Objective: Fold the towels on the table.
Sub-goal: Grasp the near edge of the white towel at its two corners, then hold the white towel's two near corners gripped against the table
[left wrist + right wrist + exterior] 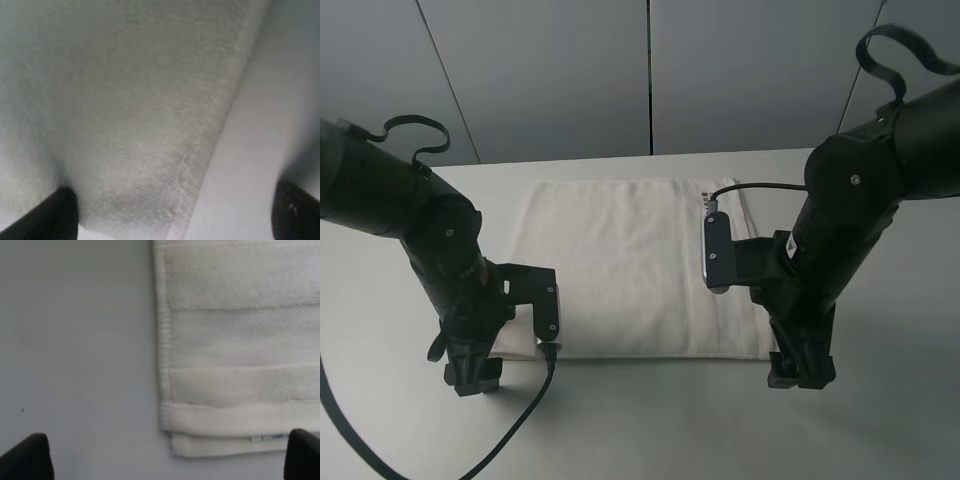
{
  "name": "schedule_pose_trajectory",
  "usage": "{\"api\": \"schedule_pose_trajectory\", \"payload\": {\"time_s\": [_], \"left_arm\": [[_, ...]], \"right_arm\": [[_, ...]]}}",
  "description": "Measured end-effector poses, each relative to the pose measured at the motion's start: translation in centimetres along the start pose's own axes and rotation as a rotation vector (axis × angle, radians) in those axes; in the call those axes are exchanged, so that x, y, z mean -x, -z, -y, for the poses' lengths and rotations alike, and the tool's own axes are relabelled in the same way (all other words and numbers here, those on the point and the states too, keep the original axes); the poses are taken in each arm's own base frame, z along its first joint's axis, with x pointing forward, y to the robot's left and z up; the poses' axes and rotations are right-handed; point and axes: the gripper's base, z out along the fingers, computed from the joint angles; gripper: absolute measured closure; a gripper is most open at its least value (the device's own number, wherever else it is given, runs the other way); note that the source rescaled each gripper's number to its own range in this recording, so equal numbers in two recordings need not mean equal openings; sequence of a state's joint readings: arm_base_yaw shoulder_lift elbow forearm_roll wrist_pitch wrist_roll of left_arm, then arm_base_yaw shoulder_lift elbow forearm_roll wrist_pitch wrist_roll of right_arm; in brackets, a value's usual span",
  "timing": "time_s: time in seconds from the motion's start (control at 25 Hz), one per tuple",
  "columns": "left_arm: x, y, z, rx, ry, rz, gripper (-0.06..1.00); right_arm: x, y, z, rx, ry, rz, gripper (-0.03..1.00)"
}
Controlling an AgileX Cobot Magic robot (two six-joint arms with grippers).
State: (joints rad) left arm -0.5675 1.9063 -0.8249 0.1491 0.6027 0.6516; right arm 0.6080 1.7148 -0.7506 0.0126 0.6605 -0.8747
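Note:
The white terry towel [630,270] lies flat in the middle of the white table [650,430], its woven border band on the right side. My left gripper [470,378] is down at the towel's near left corner. In the left wrist view the gripper [175,215] is open and that corner [150,200] lies between its fingers. My right gripper [800,372] is down just beside the near right corner. In the right wrist view it [165,457] is open with the towel's corner showing between its fingers. There the towel's corner [225,410] shows two layers and a small label [270,438].
Grey wall panels [650,70] stand behind the table's far edge. A black cable [515,430] trails from the left arm across the near table. Another cable [760,186] runs over the towel's far right corner. Bare tabletop surrounds the towel on all sides.

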Motion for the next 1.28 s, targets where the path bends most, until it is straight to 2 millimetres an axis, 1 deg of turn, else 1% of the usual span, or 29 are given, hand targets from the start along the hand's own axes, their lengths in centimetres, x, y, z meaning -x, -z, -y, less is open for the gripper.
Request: {"api": "schedule_pose_trajectory", "payload": {"time_s": [0.36,0.52,0.6,0.68,0.76,0.84,0.96,1.08,1.12,1.16,1.28], "left_arm": [[0.0,0.0,0.0,0.002,0.000,0.003,-0.05],[0.0,0.0,0.0,0.002,0.000,0.003,-0.05],[0.0,0.0,0.0,0.003,0.000,0.004,-0.05],[0.0,0.0,0.0,0.003,0.000,0.004,-0.05],[0.0,0.0,0.0,0.002,0.002,0.005,-0.05],[0.0,0.0,0.0,0.002,0.002,0.005,-0.05],[0.1,0.0,0.0,0.004,0.002,0.007,-0.05],[0.1,0.0,0.0,0.004,0.002,0.007,-0.05],[0.1,0.0,0.0,0.004,0.002,0.007,-0.05],[0.1,0.0,0.0,0.004,0.002,0.007,-0.05],[0.1,0.0,0.0,0.004,0.002,0.007,-0.05]], "right_arm": [[0.0,-2.8,0.4,0.017,0.038,-0.049,-0.03],[0.0,-3.5,0.5,0.028,0.045,-0.062,-0.03],[0.1,-3.6,0.6,0.028,0.047,-0.064,-0.03],[0.1,-3.7,0.6,0.026,0.055,-0.069,0.00],[0.1,-3.9,0.7,0.018,0.064,-0.068,0.11],[0.2,-3.9,0.9,0.000,0.073,-0.059,0.27],[0.4,-4.0,1.2,-0.014,0.081,-0.053,0.55],[0.4,-4.0,1.3,-0.022,0.082,-0.046,0.87],[0.4,-4.0,1.3,-0.022,0.082,-0.046,0.95],[0.4,-4.0,1.3,-0.022,0.082,-0.045,0.97],[0.4,-4.0,1.3,-0.022,0.082,-0.045,0.97]]}}
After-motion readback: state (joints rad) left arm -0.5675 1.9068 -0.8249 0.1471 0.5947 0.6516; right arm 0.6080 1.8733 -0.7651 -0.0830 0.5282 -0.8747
